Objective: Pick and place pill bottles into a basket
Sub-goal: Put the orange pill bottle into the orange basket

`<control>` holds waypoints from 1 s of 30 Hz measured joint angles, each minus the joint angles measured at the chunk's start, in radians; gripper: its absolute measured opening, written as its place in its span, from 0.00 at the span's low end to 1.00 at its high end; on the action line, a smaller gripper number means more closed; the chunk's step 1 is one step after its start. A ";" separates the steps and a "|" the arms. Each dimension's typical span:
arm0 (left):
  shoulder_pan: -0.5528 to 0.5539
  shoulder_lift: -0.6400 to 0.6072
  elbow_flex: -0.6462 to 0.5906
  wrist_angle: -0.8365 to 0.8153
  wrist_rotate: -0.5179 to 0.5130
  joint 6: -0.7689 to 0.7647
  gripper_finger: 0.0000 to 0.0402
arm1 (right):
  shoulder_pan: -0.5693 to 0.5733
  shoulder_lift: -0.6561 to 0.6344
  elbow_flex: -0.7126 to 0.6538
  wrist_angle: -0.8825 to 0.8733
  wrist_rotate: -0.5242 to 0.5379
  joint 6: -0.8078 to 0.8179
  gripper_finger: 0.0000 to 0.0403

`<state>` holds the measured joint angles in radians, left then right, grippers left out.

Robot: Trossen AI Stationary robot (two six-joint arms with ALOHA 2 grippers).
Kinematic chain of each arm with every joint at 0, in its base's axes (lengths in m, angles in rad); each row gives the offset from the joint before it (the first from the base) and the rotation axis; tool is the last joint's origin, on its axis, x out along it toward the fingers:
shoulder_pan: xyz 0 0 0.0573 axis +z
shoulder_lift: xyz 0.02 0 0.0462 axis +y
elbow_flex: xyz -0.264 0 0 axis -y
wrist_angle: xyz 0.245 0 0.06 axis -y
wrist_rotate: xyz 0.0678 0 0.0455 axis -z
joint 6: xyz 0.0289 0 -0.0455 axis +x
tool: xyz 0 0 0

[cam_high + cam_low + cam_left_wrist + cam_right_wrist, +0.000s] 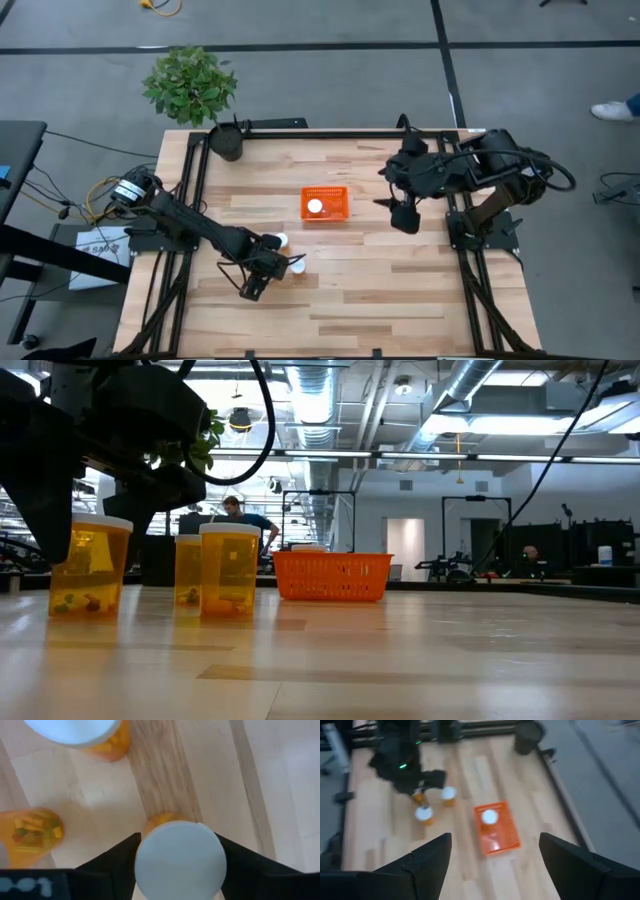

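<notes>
Four amber pill bottles with white caps. One (315,207) stands in the orange basket (338,193), which sits mid-table. Two bottles (281,240) (297,267) stand on the wood at the near left. In the high view, the last bottle is hidden under my left gripper (262,268). It shows in the left wrist view (180,857) between the fingers and at the left of the low view (90,565), standing on its base. My right gripper (495,840) is open and empty above the table, right of the basket. My left gripper has one finger on each side of the bottle, just under the white cap (150,865); the cap hides the place of contact. The fingers (50,510) come from above, pointing down. The bottle stands upright with its base on the table (88,610).
A dark plant pot (227,142) with a green plant stands at the table's far left corner. The two free bottles (187,570) (229,570) stand close beside my left gripper. Bare wood lies between them and the basket (330,575). People show in the room beyond.
</notes>
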<state>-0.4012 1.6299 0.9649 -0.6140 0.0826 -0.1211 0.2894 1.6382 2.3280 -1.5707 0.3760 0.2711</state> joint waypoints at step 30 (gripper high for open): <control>0.002 -0.001 0.105 -0.145 -0.059 0.008 0.49 | -0.024 0.000 0.000 0.000 -0.353 -0.133 0.74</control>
<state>-0.3988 1.6287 1.0703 -0.7586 0.0236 -0.1132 0.2657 1.6382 2.3280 -1.5711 0.0233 0.1383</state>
